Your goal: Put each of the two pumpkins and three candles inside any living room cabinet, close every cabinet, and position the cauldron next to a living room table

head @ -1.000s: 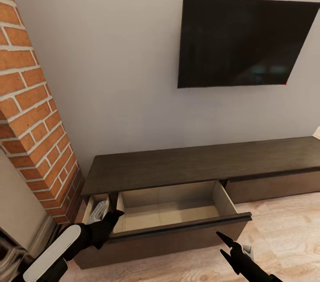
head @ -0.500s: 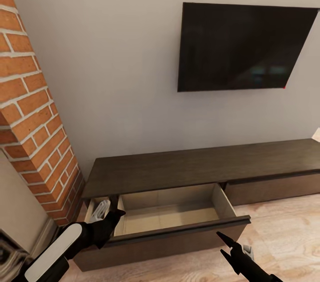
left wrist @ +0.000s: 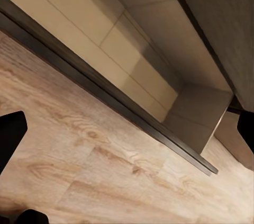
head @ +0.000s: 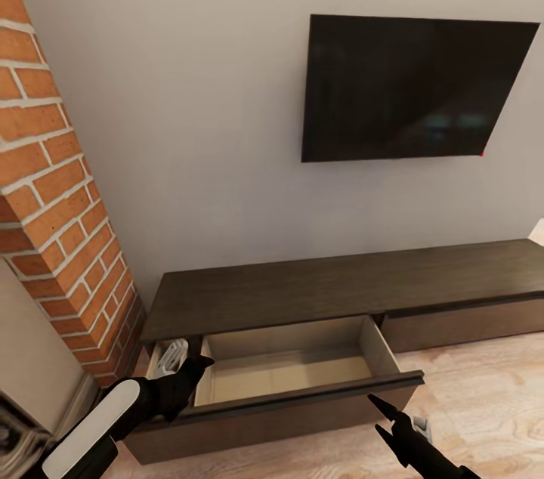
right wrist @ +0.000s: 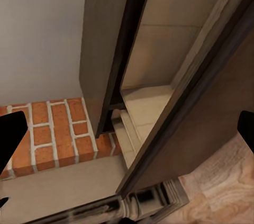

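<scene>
Wall [head: 189, 124]: pale grey, rising behind the cabinet.
Cabinet [head: 340, 286]: long, low and dark brown, standing against the wall, its top bare; it runs off the right edge of the head view.
Floor [head: 483, 388]: light wood planks in front of the cabinet.
Brick pillar [head: 53, 199]: red brick with pale joints, just left of the cabinet's left end.
Television [head: 412, 90]: dark screen on the wall, above the right half of the cabinet.
Open drawer [head: 295, 366]: pulled out of the cabinet's left part, pale beige inside, nothing visible in it; the left wrist view looks into it across its dark front edge [left wrist: 106, 99].
Closed drawer front [head: 468, 324]: on the cabinet, right of the open drawer, flush.
Left pincer [head: 195, 372]: black, at the open drawer's left front corner; whether it is parted or gripping cannot be told.
Right pincer [head: 381, 420]: black, over the floor just below the open drawer's right front corner; its two pointed fingers [head: 384, 406] stand apart, holding nothing.
</scene>
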### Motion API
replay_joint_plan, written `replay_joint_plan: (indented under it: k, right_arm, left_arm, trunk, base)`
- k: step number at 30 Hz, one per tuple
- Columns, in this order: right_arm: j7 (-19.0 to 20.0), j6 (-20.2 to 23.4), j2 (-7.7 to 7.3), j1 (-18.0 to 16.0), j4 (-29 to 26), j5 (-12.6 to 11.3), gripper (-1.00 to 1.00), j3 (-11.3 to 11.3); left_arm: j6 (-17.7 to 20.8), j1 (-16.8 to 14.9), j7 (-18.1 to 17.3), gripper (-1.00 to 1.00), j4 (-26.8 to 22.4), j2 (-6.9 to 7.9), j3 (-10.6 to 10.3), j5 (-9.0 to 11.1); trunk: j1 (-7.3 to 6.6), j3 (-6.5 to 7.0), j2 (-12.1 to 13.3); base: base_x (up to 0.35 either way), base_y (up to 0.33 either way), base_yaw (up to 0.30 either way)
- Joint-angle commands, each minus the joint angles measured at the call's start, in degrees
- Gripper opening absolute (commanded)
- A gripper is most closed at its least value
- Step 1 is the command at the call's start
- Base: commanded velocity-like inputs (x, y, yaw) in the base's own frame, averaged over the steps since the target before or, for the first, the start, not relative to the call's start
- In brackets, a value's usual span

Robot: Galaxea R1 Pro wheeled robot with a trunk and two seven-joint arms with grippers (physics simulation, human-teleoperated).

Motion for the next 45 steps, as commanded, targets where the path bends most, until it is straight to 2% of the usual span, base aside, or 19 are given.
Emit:
replay_joint_plan:
  k: [1,27,33,45]
  right_arm:
    - [0.08,0.47,-0.03,-0.01,0.01,-0.59,1.0,0.37]
    - [0.12,0.42,0.01,0.01,0.01,-0.61,1.0,0.37]
    - [0.17,-1.93,-0.02,-0.02,0.05,-0.83,1.0,0.37]
    - [0.1,-2.3,0.21,-0.02,0.09,-0.66,1.0,0.37]
  left_arm:
    - [0.12,-0.05,0.26,1.0,-0.05,0.04,-0.05,0.13]
    - [0.12,-0.05,0.26,1.0,-0.05,0.04,-0.09,0.13]
    - [0.12,-0.05,0.26,1.0,-0.05,0.04,-0.14,0.13]
    - [0.12,-0.05,0.26,1.0,-0.05,-0.2,-0.14,0.13]
  trunk:
    - [-0.23,0.13,0.39]
    - [-5.94,4.8,10.81]
    - [-7.26,5.87,13.22]
    - [-9.89,8.0,18.03]
  base:
    - [0.0,0.0,0.0]
    - [0.0,0.0,0.0]
    - [0.0,0.0,0.0]
    - [0.0,0.0,0.029]
